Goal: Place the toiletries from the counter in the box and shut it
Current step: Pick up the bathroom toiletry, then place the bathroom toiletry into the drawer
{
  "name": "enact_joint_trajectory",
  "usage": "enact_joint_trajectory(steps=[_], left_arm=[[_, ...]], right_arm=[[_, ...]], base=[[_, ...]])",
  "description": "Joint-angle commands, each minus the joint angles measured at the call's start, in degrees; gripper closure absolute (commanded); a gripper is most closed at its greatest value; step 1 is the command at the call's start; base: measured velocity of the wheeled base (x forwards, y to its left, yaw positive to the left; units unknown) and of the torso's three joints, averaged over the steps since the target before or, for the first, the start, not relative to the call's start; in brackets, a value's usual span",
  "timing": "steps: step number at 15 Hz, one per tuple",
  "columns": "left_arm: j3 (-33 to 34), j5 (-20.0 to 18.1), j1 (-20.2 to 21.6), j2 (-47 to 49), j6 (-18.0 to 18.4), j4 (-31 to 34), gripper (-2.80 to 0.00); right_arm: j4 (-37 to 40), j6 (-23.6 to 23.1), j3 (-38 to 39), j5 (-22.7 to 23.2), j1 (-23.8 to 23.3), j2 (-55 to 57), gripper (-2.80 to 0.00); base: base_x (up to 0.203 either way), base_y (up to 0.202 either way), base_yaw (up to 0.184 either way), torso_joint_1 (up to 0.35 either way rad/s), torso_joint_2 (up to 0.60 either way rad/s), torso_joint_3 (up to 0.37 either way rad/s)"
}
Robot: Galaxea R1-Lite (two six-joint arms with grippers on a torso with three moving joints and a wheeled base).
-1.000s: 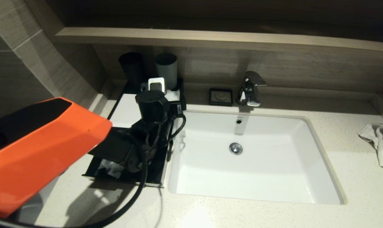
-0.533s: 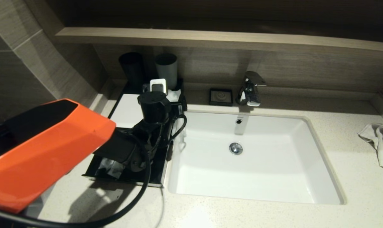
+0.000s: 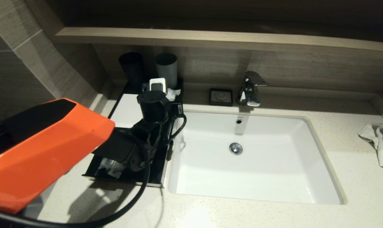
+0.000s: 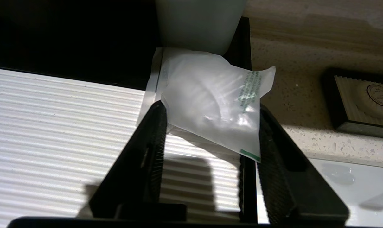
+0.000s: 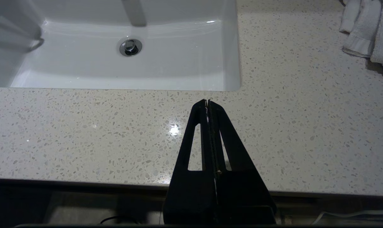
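Note:
My left gripper (image 4: 210, 107) is open at the back right corner of the black box (image 3: 124, 110), whose ribbed white top (image 4: 52, 126) shows in the left wrist view. Its fingers (image 4: 153, 133) straddle a small squarish translucent packet (image 4: 210, 95) with green print that rests against the grey cup (image 4: 197, 22). In the head view the packet (image 3: 174, 92) peeks out past the wrist. The box's drawer (image 3: 124, 180) is slid out in front with crumpled packets (image 3: 110, 167) in it. My right gripper (image 5: 207, 102) is shut and empty over the counter's (image 5: 83, 133) front edge.
A dark cup (image 3: 131, 68) and the grey cup (image 3: 166, 69) stand behind the box. The white sink (image 3: 258, 190) lies right of it, with the faucet (image 3: 251, 88) and a small black soap dish (image 3: 220, 96) behind. A towel (image 3: 381, 142) lies far right.
My left arm has held still at the back of the box, while its gripper has started to close. The packet still shows beside the wrist. The drawer stays open.

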Motion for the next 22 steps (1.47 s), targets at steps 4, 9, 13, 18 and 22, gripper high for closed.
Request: enact_joint_trajectory(steps=[4, 9, 13, 18, 22], left_arm=[[0.7, 0.2, 0.1, -1.5, 0.0, -0.4, 0.00], [3.1, 0.3, 0.5, -5.1, 0.0, 0.1, 0.00], [9.1, 0.2, 0.4, -10.8, -0.1, 0.6, 0.00], [23.7, -0.2, -0.2, -20.0, -0.2, 1.8, 0.00], [34.0, -0.3, -3.2, -25.7, -0.7, 1.8, 0.00]], right_arm=[[0.0, 0.0, 0.0, 0.0, 0.0, 0.0, 0.00], [0.0, 0.0, 0.0, 0.0, 0.0, 0.0, 0.00], [0.0, 0.0, 0.0, 0.0, 0.0, 0.0, 0.00], [0.0, 0.0, 0.0, 0.0, 0.0, 0.0, 0.00], [0.0, 0.0, 0.0, 0.0, 0.0, 0.0, 0.00]], base=[[0.000, 0.000, 0.000, 0.000, 0.00, 0.000], [0.000, 0.000, 0.000, 0.000, 0.00, 0.000], [0.000, 0.000, 0.000, 0.000, 0.00, 0.000], [0.000, 0.000, 0.000, 0.000, 0.00, 0.000], [0.000, 0.000, 0.000, 0.000, 0.00, 0.000]])
